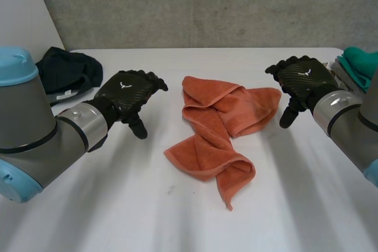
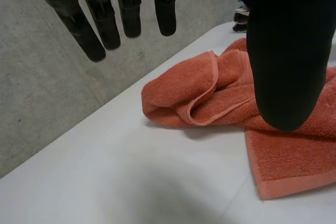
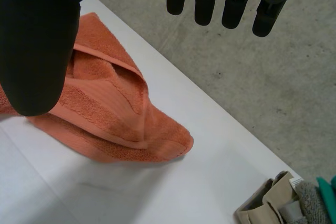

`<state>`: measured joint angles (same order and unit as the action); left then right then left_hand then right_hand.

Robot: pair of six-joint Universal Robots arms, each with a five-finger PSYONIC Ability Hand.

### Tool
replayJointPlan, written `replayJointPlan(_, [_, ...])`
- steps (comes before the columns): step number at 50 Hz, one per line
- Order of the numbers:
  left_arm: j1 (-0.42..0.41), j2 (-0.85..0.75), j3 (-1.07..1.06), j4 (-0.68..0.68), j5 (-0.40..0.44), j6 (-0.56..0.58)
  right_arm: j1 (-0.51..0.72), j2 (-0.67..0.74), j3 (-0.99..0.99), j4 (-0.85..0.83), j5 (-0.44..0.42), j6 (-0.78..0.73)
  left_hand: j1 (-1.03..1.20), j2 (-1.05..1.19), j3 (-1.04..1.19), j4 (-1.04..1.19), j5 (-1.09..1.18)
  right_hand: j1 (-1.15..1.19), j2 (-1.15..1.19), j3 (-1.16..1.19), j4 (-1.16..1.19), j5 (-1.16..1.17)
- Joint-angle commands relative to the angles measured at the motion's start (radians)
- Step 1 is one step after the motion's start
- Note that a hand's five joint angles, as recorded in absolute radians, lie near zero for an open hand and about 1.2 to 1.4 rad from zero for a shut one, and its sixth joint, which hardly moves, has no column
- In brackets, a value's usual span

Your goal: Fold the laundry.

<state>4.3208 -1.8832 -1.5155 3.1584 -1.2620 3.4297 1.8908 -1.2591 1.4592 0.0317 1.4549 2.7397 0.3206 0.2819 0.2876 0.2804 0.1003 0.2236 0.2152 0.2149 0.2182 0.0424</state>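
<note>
Head view: crumpled orange towel (image 1: pixel 221 128) on white table (image 1: pixel 118 205), between left hand (image 1: pixel 127 91) and right hand (image 1: pixel 302 78), touching neither.
Left wrist view: fingers (image 2: pixel 131 14) straight, apart from thumb, empty; towel below thumb.
Right wrist view: fingers (image 3: pixel 205 3) likewise straight, empty; towel below thumb.

No words or numbers to read anywhere. One mark does show: a small white emblem sits on the back of the left hand (image 1: pixel 126 91), and its twin on the back of the right hand (image 1: pixel 302 78). It's a winged shape, no letters. Far left, a pale tag peeks from under the dark garment (image 1: pixel 65 69), its print too small to read.
</note>
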Motion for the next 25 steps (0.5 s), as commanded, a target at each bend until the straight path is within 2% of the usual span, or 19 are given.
replayJointPlan(1, [-0.114,0.003,0.017,-0.011,0.009,0.011,-0.005,0.033,-0.017,0.008,0.009,0.002,-0.06,-0.021,-0.027,-0.02,-0.014,-0.049,-0.041,-0.04,-0.044,-0.042])
replayJointPlan(8, [-0.257,-0.048,0.086,-0.011,0.009,0.115,-0.033,0.035,-0.04,0.008,0.018,0.012,-0.125,-0.086,-0.092,-0.085,-0.079,-0.049,-0.041,-0.04,-0.044,-0.042])
replayJointPlan(16, [-0.421,-0.235,0.231,-0.063,0.004,0.273,-0.101,0.069,-0.091,0.022,0.041,0.008,-0.119,-0.08,-0.086,-0.079,-0.073,-0.049,-0.041,-0.04,-0.044,-0.042])
replayJointPlan(17, [-0.438,-0.281,0.26,-0.073,0.001,0.325,-0.111,0.076,-0.097,0.03,0.039,0.006,-0.107,-0.069,-0.074,-0.067,-0.061,-0.049,-0.041,-0.04,-0.044,-0.042])
replayJointPlan(25, [-0.463,-0.464,0.391,-0.089,-0.026,0.485,-0.128,0.119,-0.102,0.048,0.039,-0.018,0.016,0.055,0.049,0.056,0.062,-0.049,-0.041,-0.04,-0.044,-0.042])
